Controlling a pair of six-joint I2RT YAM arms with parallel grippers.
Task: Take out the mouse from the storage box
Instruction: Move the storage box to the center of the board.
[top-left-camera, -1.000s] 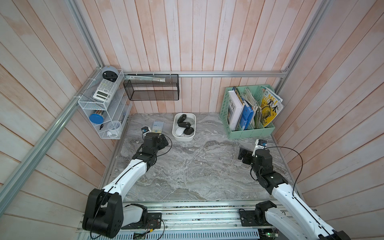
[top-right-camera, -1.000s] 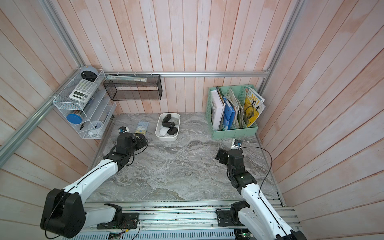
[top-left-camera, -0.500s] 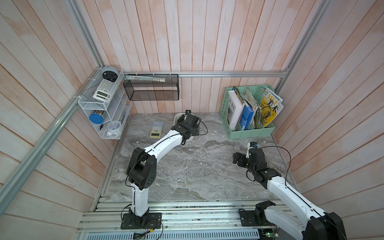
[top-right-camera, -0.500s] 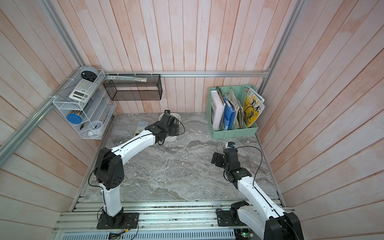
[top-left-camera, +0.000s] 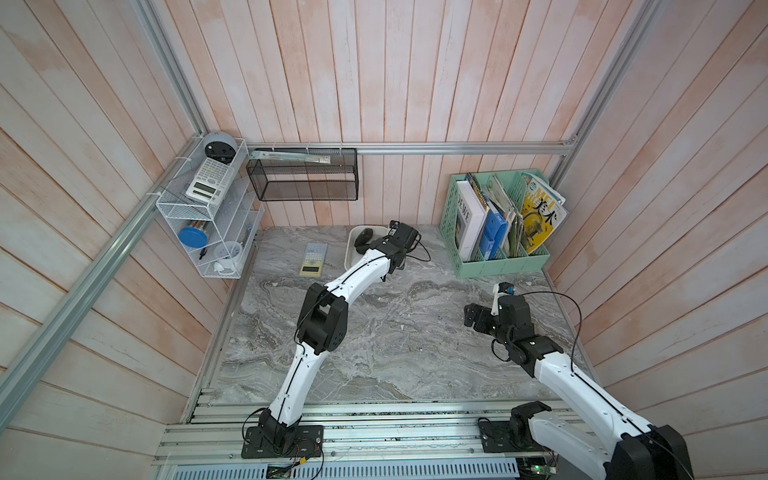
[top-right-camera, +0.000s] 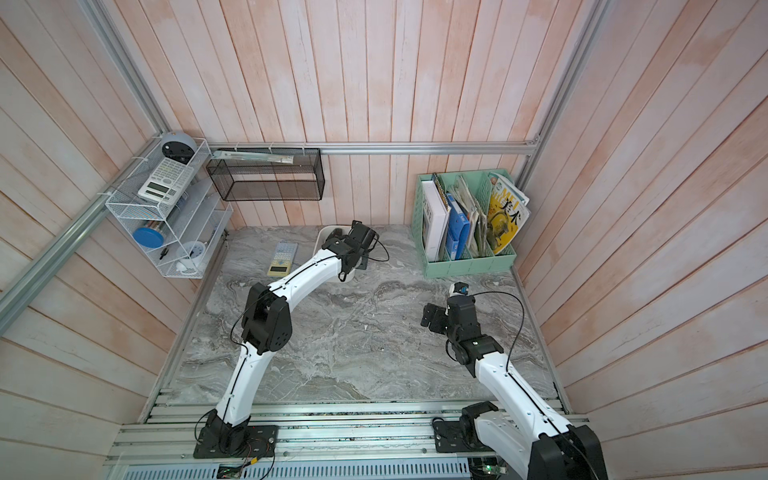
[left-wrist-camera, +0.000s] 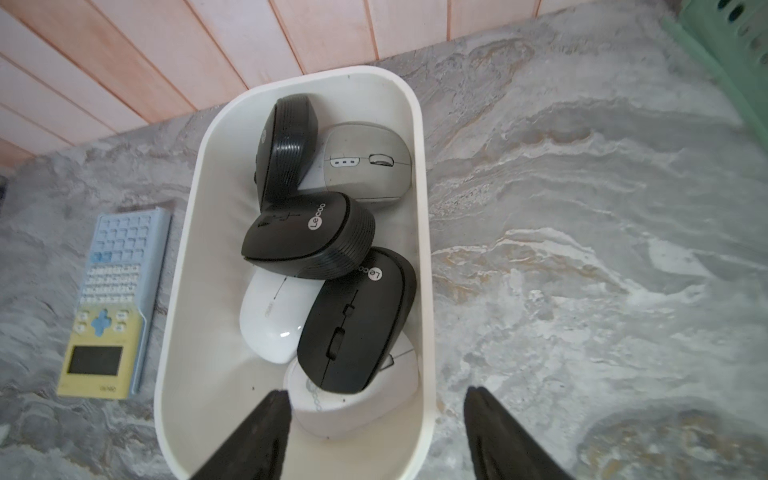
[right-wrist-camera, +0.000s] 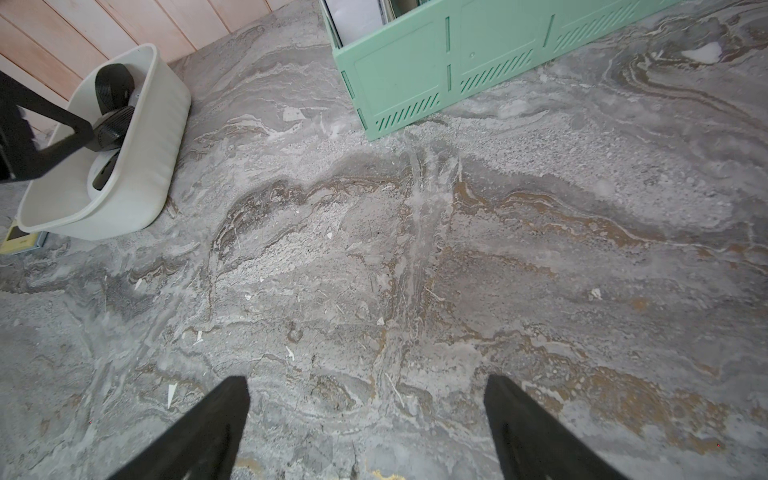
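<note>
The storage box (left-wrist-camera: 419, 174) sits at the far edge of the desk (top-left-camera: 395, 345), close to the wooden back wall and a little left of centre; a top view shows it there too (top-left-camera: 349, 249). Six mice lie piled in it. At its far end a ribbed black mouse (left-wrist-camera: 286, 145) stands on its side, leaning beside a grey mouse (left-wrist-camera: 365, 166) to its right. A black Lecoo mouse (left-wrist-camera: 307, 237) lies across the middle, overlapping a white mouse (left-wrist-camera: 272, 320). A second black Lecoo mouse (left-wrist-camera: 357, 320) lies along the right wall, resting on a bottom white mouse (left-wrist-camera: 374, 411) at the near end.

The left gripper (left-wrist-camera: 376, 397) hovers over the near end of the box, jaws apart and gripping nothing. One of its fingers (left-wrist-camera: 266, 436) is over the inside of the box, beside the bottom white mouse; the other is outside the right rim, over the desk. Whether either touches anything cannot be told.

The right gripper (right-wrist-camera: 365, 386) is well apart from the box, toward the right side of the desk, jaws spread wide above the marbled surface.

A calculator (left-wrist-camera: 112, 307) lies flat just left of the box, not touching it. A mint-green file holder (top-left-camera: 498, 266) packed with books and magazines stands at the far right. A black mesh basket (top-left-camera: 303, 183) hangs on the far wall, and a white wire rack (top-left-camera: 178, 210) on the left wall carries a second calculator (top-left-camera: 210, 180).
</note>
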